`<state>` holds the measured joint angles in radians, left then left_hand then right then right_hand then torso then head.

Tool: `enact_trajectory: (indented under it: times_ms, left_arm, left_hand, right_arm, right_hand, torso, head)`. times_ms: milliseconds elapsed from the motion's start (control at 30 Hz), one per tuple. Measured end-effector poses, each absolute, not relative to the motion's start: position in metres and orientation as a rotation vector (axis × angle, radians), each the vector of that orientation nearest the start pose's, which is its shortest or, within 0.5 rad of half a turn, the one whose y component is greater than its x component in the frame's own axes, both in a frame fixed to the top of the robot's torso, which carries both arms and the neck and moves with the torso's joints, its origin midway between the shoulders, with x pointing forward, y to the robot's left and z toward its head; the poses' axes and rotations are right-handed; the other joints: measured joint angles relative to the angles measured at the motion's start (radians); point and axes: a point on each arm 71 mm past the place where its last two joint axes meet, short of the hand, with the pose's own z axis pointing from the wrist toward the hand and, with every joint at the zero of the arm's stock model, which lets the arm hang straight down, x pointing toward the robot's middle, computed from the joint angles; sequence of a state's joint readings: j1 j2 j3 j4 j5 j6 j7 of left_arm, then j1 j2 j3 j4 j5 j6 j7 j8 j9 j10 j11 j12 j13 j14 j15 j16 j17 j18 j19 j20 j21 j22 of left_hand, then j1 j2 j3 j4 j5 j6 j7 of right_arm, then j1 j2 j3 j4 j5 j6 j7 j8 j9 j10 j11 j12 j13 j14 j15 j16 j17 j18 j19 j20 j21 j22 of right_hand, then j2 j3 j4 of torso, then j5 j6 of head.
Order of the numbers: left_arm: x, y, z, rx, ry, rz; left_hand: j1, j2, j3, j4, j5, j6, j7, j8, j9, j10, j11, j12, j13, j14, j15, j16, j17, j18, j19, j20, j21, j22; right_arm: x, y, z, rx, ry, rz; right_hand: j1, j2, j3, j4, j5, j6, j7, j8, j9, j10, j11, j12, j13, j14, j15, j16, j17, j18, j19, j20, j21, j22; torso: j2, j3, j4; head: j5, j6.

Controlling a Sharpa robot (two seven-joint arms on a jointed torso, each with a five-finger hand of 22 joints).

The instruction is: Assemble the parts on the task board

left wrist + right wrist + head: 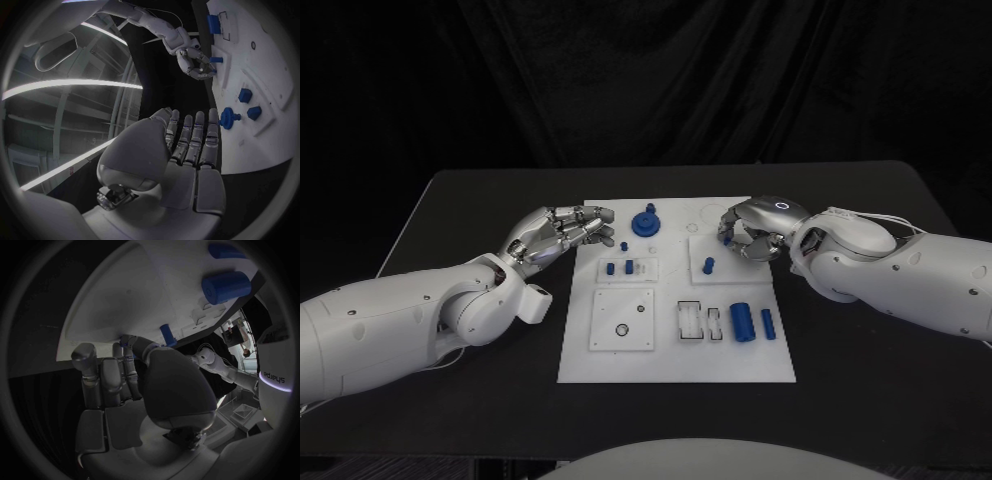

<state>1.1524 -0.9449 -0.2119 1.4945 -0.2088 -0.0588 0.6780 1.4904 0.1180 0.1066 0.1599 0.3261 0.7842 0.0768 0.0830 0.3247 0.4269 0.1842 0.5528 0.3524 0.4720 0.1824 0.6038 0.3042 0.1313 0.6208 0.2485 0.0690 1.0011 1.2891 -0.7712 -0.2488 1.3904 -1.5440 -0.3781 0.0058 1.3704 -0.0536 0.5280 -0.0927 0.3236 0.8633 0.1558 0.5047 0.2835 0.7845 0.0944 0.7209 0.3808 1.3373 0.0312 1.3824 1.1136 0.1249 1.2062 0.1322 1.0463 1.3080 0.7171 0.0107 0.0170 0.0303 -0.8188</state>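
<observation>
— On the task board (675, 370), where are the parts?
— A flanged blue knob (645, 221) at the far edge, two blue cylinders (743, 322) near right.
— The hands?
— Left hand (563, 232) empty, fingers apart; right hand (750, 228) curled over the far right, grip unclear.

The black table (473, 200) lies in front of me, its dark top spreading out on every side, with rounded far corners. Behind the table, along its far edge, hangs a black curtain (646, 80), falling in soft vertical folds across the whole width of the table and beyond it on both sides. At the near edge of the table, a strip of floor (387, 466) shows just below the table's near corner. Seen from my left wrist, beside the table and well away from it, pale bright strips of light (69, 87) curve across a dim metal framework (94, 65) of bars.
</observation>
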Motion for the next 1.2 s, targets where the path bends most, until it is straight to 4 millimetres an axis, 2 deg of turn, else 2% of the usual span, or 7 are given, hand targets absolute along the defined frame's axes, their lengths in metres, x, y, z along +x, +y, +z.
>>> enact_trajectory:
  times_ms: [300,833,1067,1200]
  left_arm:
    - [0.446,0.255,-0.240,-0.809,1.512,-1.693]
    - [0.446,0.256,-0.240,-0.809,1.512,-1.689]
    - [0.446,0.257,-0.240,-0.811,1.511,-1.686]
    - [0.446,0.258,-0.241,-0.812,1.510,-1.683]
  left_hand:
    - [0.000,0.000,0.000,0.000,0.000,0.000,0.000,0.000,0.000,0.000,0.000,0.000,0.000,0.000,0.000,0.000,-0.001,0.000,0.000,0.000,0.000,0.000]
    - [0.000,0.000,0.003,-0.003,0.003,0.000,0.000,0.000,0.000,-0.004,0.004,0.000,-0.001,0.000,0.000,0.000,-0.001,0.000,0.000,0.000,0.000,-0.002]
    - [0.000,0.000,0.003,-0.003,0.003,0.000,0.000,0.000,0.000,-0.004,0.004,0.000,-0.001,0.000,0.000,0.000,-0.001,0.000,0.000,0.000,0.000,-0.003]
    - [0.000,0.000,0.003,-0.003,0.003,0.000,0.000,0.001,0.000,-0.004,0.004,0.000,-0.003,0.000,0.000,0.000,-0.002,0.000,0.000,0.000,0.000,-0.004]
  right_arm:
    - [0.493,-0.202,-0.212,-0.401,1.641,0.581]
    - [0.497,-0.198,-0.187,-0.404,1.589,0.594]
    - [0.489,-0.192,-0.179,-0.412,1.571,0.630]
    - [0.478,-0.180,-0.175,-0.424,1.561,0.678]
  right_hand:
    - [0.001,0.001,-0.008,0.006,0.009,0.000,0.000,0.001,0.005,0.007,0.000,-0.008,-0.007,0.004,-0.004,-0.004,-0.008,0.000,0.000,0.000,0.000,0.000]
    - [0.001,0.001,-0.016,0.014,0.009,0.000,0.000,-0.004,0.007,0.008,0.000,-0.013,-0.015,0.000,-0.007,-0.004,-0.011,0.000,0.000,0.000,-0.002,0.000]
    - [-0.005,-0.005,-0.016,0.014,0.009,-0.001,0.000,-0.005,0.008,0.008,0.001,-0.017,-0.017,0.000,-0.007,-0.004,-0.013,0.000,0.000,0.000,-0.007,0.000]
    - [-0.005,-0.005,-0.016,0.014,0.009,-0.001,0.000,-0.006,0.009,0.008,0.001,-0.017,-0.018,0.000,-0.007,-0.004,-0.011,0.000,0.000,0.000,-0.007,0.000]
  torso:
    - [-0.001,-0.0004,0.0002]
    - [0.000,-0.0005,-0.0010]
    - [0.001,-0.0002,0.0001]
    - [0.001,-0.0002,-0.0001]
  head:
    - [0.007,-0.004]
    - [0.025,-0.017]
    - [0.033,-0.022]
    - [0.037,-0.026]
